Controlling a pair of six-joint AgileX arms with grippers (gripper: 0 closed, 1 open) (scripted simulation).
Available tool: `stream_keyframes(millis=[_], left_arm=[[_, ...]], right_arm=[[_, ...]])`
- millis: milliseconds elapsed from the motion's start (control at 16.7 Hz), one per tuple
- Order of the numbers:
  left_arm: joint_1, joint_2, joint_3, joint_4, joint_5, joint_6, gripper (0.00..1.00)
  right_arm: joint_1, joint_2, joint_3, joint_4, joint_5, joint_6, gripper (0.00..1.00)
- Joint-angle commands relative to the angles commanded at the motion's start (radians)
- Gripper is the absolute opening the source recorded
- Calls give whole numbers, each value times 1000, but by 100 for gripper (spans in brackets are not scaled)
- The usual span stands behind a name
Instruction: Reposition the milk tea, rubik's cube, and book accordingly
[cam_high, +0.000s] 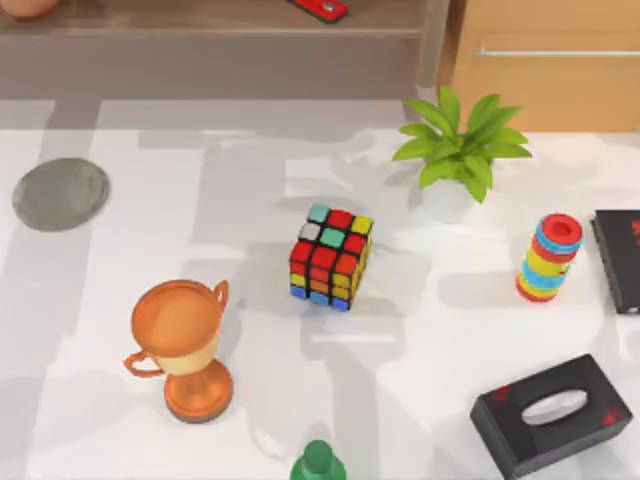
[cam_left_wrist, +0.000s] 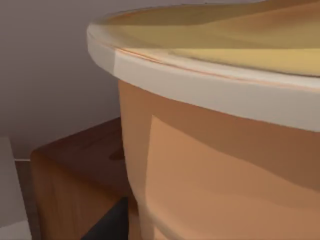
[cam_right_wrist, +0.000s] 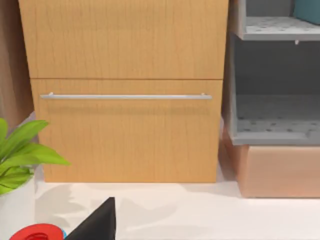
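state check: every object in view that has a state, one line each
milk tea: upright, close before the left wrist camera, beside a wooden block
rubik's cube: scrambled, resting mid-table, untouched
trophy: upright, on the table's left
plant: upright in its white pot
ring stack: standing, rings stacked
tissue box: flat, slot up
drawer: closed
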Motion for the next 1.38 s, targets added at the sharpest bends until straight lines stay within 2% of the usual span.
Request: stream_keyframes(millis=[600, 1200, 1380], left_arm=[[0, 0, 0, 0, 0, 0, 2], [3, -5, -3, 2, 0, 2, 0], [10, -67, -71, 17, 0, 2, 0]], right_arm=[[0, 0, 0, 0, 0, 0, 100], [0, 0, 0, 0, 0, 0, 100], [0, 0, 0, 0, 0, 0, 100]])
